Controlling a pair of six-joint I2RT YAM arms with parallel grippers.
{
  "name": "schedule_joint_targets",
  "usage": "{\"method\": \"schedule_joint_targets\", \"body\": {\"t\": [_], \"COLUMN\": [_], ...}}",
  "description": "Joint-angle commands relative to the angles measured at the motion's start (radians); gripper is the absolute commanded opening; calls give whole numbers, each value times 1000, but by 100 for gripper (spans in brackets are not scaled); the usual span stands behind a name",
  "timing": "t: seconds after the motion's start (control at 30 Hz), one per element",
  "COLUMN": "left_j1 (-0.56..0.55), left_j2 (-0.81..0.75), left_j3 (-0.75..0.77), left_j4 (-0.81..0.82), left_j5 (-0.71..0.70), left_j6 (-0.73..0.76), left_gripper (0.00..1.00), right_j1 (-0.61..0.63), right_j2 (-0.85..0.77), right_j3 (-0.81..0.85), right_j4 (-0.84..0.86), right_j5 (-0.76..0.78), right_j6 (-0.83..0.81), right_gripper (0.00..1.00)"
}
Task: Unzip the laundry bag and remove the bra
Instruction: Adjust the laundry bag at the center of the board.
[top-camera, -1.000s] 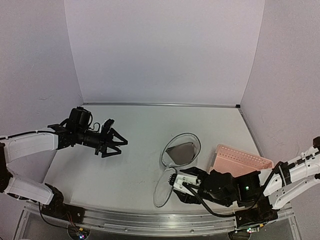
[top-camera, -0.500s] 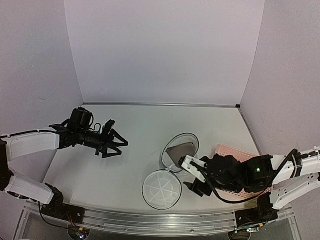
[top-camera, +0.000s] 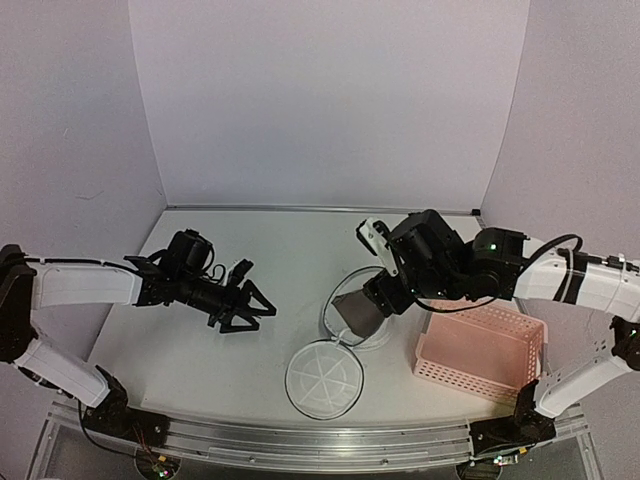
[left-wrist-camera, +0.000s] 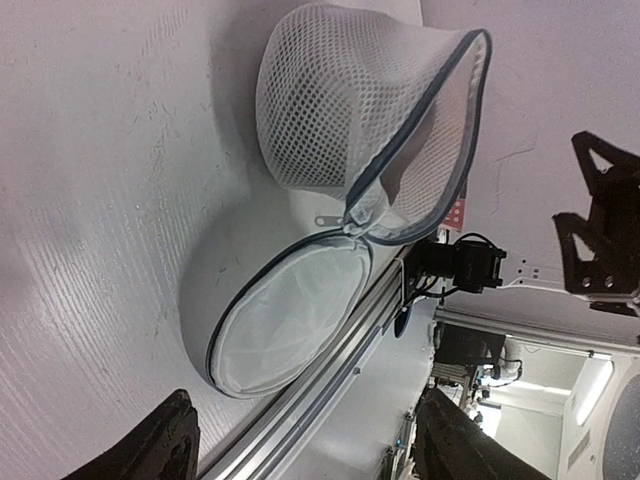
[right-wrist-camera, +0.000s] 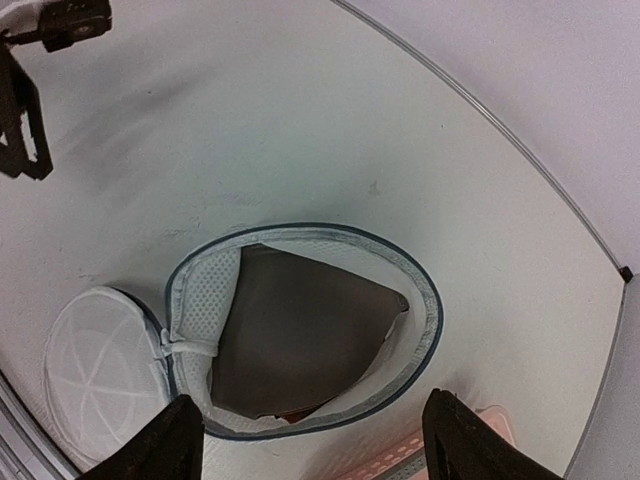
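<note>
Plainly, the right claw (right-wrist-camera: 315, 438) hangs right above the upturned mouth of the round translucent white mesh laundry bag (left-wrist-camera: 340, 110), jaws wide and empty. The brown-cupped bra (right-wrist-camera: 300, 335) lies inside the unzipped rim, straight below. The circular mesh lid (top-camera: 323, 378) lies flat on the worktop (top-camera: 260, 240). The left claw (left-wrist-camera: 308, 400), also open and empty, is well apart to the left, so the right arm is nearer.

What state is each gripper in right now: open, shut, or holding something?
Left gripper: open, holding nothing.
Right gripper: open, holding nothing, above the unzipped round white mesh laundry bag.
</note>
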Motion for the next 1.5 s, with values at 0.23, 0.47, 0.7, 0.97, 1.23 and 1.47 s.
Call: {"method": "schedule_joint_targets", "body": {"t": [0.23, 0.47, 0.7, 0.97, 1.23, 1.47], "left_j1": [-131, -176, -191, -198, -203, -203], "left_j2": [183, 359, 445, 502, 459, 446], "left_j3": [-44, 16, 45, -7, -52, -58], "left_j4": [191, 251, 314, 489, 581, 605], "left_j5": [-27, -6, 55, 157, 225, 248], "left_j6": [-9, 16, 69, 84, 106, 108], "left_gripper": [76, 75, 75, 71, 50, 13], "right_j1": [-126, -131, -131, -131, -132, -133], "right_j2": [93, 68, 23, 10, 13, 19], "right_j3": [93, 46, -3, -26, -27, -23], "right_j4": [-72, -58, -37, -21, -14, -12], "right_j5": [-121, -141, -159, -173, -170, -169], "right_j6": [74, 90, 110, 121, 125, 130], "right_gripper": [77, 77, 77, 77, 77, 77]}}
